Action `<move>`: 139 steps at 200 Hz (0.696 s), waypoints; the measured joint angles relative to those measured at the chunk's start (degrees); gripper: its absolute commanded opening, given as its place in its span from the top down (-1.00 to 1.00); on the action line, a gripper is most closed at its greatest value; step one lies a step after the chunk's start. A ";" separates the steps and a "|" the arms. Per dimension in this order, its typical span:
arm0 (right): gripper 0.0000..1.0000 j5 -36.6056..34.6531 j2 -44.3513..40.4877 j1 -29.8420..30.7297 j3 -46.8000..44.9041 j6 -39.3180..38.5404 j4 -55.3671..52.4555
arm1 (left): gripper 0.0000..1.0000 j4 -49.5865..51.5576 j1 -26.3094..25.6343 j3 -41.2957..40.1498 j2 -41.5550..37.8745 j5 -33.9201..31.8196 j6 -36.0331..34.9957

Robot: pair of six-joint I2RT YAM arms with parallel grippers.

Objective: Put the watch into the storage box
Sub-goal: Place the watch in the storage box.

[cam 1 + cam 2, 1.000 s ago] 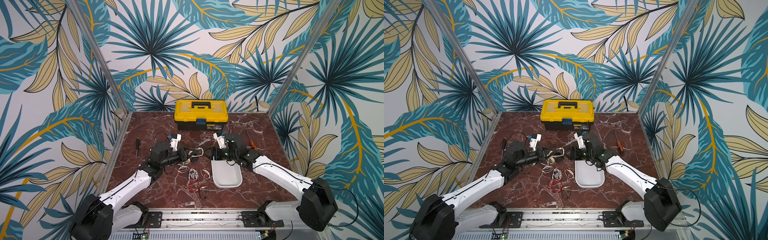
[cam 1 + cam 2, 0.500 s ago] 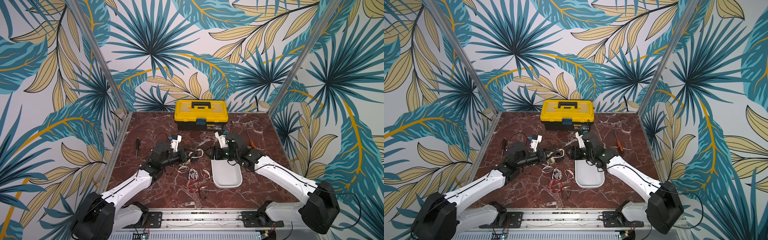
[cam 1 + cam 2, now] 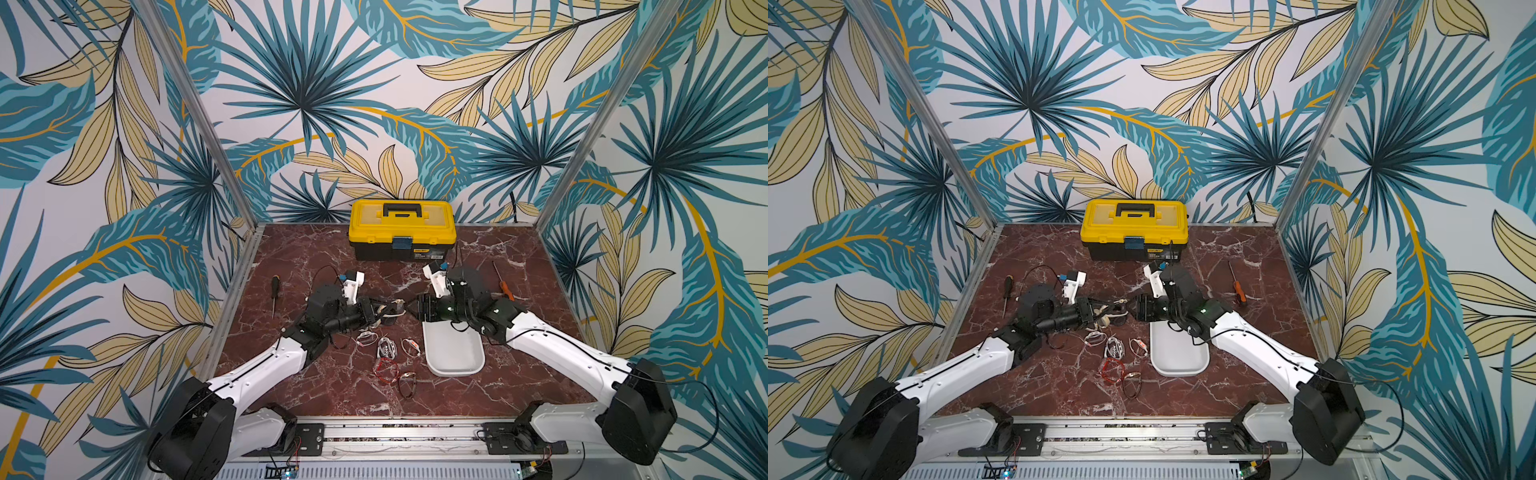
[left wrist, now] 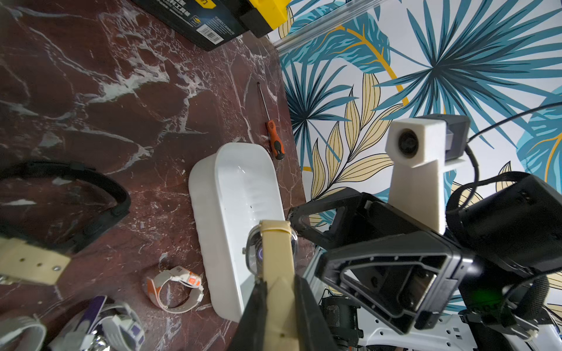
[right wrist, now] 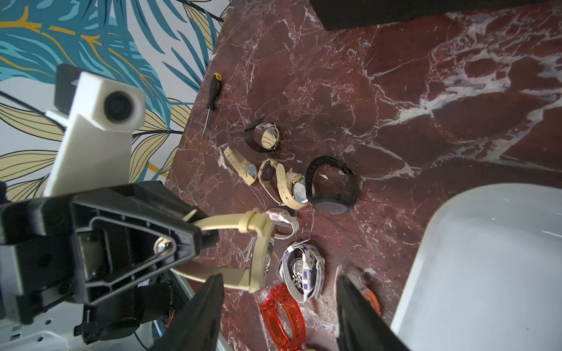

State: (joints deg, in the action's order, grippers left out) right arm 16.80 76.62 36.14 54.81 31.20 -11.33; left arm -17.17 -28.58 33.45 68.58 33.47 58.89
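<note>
My left gripper (image 4: 279, 287) clamps the watch (image 5: 258, 255) over the marble table (image 3: 498, 374); right gripper (image 5: 279, 279) gapes beside, seemingly untouching; leafy walls (image 3: 299, 104) around.

- Watches (image 5: 331, 208): ten told apart in the right wrist view, counting the cream watch (image 5: 258, 258); the heap is tangled, so the count is unsure.
- Screwdrivers: two in both top views, a black-handled screwdriver (image 3: 274, 286) left of centre and an orange-handled screwdriver (image 3: 505, 287) right of centre.
- Storage box (image 3: 453, 353): one.
- Toolbox (image 3: 401, 228): one.
- Robot arms: two, left arm (image 3: 257, 370) and right arm (image 3: 561, 353).
</note>
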 measured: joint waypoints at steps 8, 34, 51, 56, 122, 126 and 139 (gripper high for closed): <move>-0.13 0.13 0.90 0.04 0.07 0.07 0.37 | 0.81 0.00 0.00 0.00 0.00 0.00 0.00; -0.05 0.42 2.93 0.22 0.52 0.11 1.03 | 0.81 -0.04 -0.13 0.00 0.00 0.02 0.00; 0.04 0.81 3.96 0.31 1.11 0.31 1.77 | 0.81 -0.04 -0.17 0.00 0.00 0.02 0.00; 0.07 0.94 4.17 0.35 1.20 0.37 2.10 | 0.80 -0.09 -0.20 -0.04 0.02 0.02 0.00; 0.53 3.10 7.23 1.03 1.79 2.05 4.44 | 0.80 -1.44 -0.28 -0.52 1.62 0.17 0.04; 0.55 3.15 7.30 1.07 1.79 2.21 4.46 | 0.79 -1.51 -0.31 -0.57 1.68 0.17 0.04; 0.61 3.19 7.30 1.14 1.79 2.36 4.46 | 0.78 -1.75 -0.39 -0.72 1.73 0.20 0.04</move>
State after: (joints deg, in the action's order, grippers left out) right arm 19.99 83.92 37.28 56.60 33.56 -6.87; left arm -18.92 -28.97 32.73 70.30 33.67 58.94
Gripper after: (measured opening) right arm 0.225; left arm 0.169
